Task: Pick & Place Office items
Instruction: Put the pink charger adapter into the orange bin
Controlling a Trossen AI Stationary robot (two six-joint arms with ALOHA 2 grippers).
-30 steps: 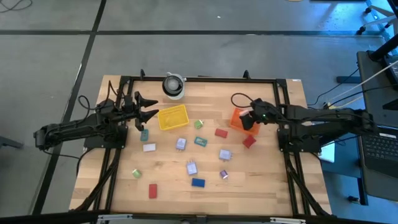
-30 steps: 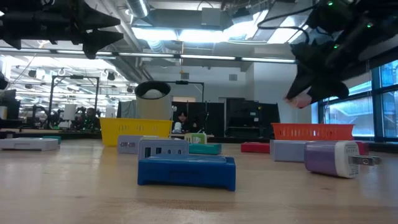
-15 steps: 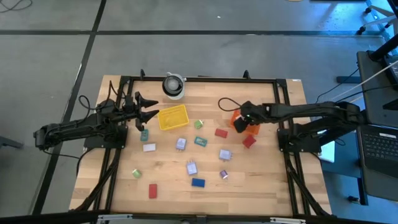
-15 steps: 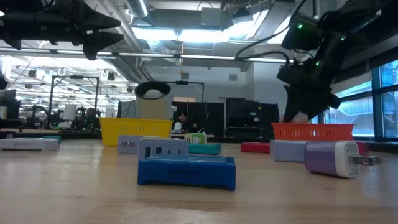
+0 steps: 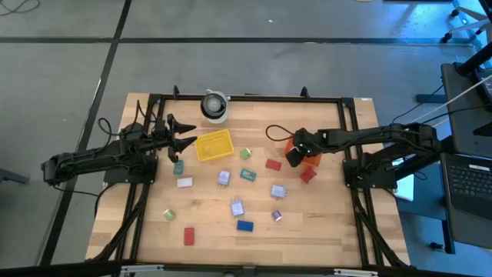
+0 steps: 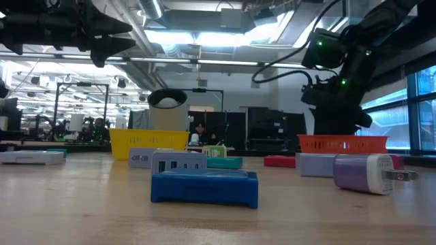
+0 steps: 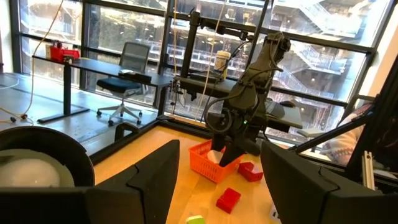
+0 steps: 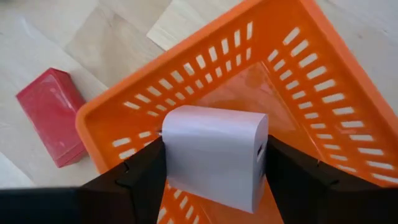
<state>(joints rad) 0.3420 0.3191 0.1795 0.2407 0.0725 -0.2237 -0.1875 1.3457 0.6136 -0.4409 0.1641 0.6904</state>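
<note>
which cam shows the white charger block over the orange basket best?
Right wrist view: white charger block fills the frame between the right gripper's jaws, above the orange basket. High and low views hide it behind the arm; left wrist view shows only part of it.

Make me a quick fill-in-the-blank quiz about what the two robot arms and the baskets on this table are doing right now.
1. The right gripper holds a white charger over the ____ basket.
2. The left gripper hovers beside the ____ basket.
3. The block lying just outside the orange basket is ____.
4. Nearest the low camera lies a ____ block.

Missing words: orange; yellow; red; blue
</note>
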